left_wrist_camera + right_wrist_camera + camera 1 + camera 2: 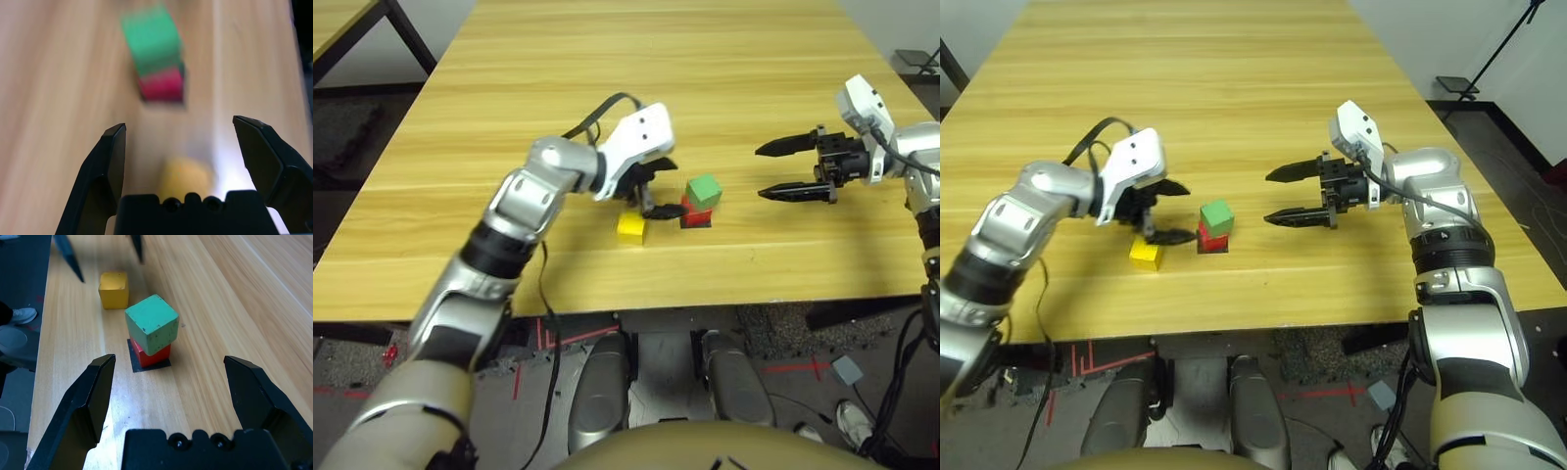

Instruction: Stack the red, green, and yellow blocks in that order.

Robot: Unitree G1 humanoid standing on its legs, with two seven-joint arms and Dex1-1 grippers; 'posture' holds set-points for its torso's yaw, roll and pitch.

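Near the front edge of the wooden table point(607, 78), the green block point(704, 190) is seen resting on top of the red block point(693, 210), turned slightly out of line with it so that its corners overhang. The red block is seated on a flat black square patch point(149, 364), whose border is visible around the block's base. The yellow block point(631, 227) is found lying alone on the table, just beside the two-block stack on the robot's left side and not touching it.

The left gripper point(654, 188) is positioned above and just behind the yellow block, angled downward. Its fingers point(111, 161) are held wide apart with nothing between them; in the left wrist view the yellow block is seen below the gap, with the stack beyond it.

The right gripper point(781, 168) is held well apart from the stack on the robot's right, pointed toward it. Its fingers point(88, 401) are likewise spread apart and empty, and the stack is framed between them in the right wrist view.
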